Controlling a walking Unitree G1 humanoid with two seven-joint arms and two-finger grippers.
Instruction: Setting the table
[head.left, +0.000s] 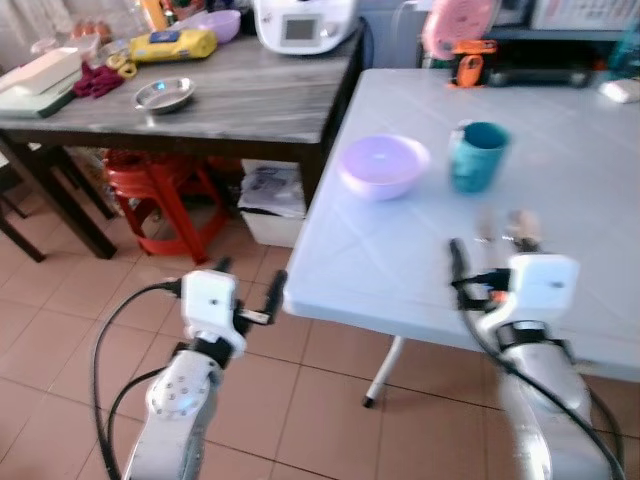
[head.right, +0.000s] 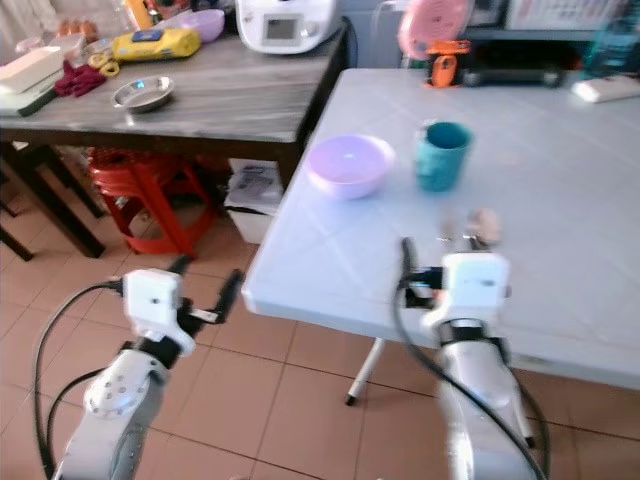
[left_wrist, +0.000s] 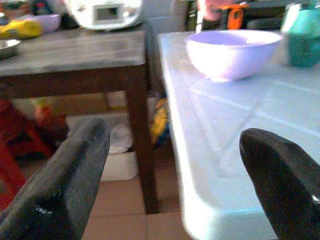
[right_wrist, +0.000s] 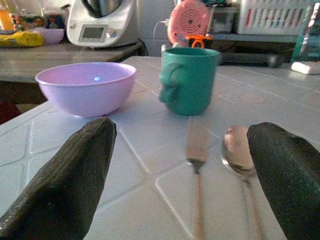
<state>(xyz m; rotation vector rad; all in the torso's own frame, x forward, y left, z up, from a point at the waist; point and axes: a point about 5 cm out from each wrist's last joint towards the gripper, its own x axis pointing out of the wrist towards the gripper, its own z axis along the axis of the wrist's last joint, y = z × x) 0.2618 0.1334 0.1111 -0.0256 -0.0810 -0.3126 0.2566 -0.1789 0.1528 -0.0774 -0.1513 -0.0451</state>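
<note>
You have 4 pieces laid on the white table (head.left: 400, 260): lilac bowl (head.left: 384, 165), teal mug (head.left: 477, 155), fork (right_wrist: 196, 165) and spoon (right_wrist: 239, 159). Right gripper (right_wrist: 185, 185) hovers spread over the cutlery; left gripper (left_wrist: 175, 185) is released, empty, at the edge. Setting looks nearly finished.

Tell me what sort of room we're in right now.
Probably a home kitchen or dining area: a white table set with a bowl, mug, fork and spoon, beside a wooden table holding a kitchen appliance.

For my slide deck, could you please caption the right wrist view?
Open right end effector over fork and spoon, behind them bowl and mug.
</note>
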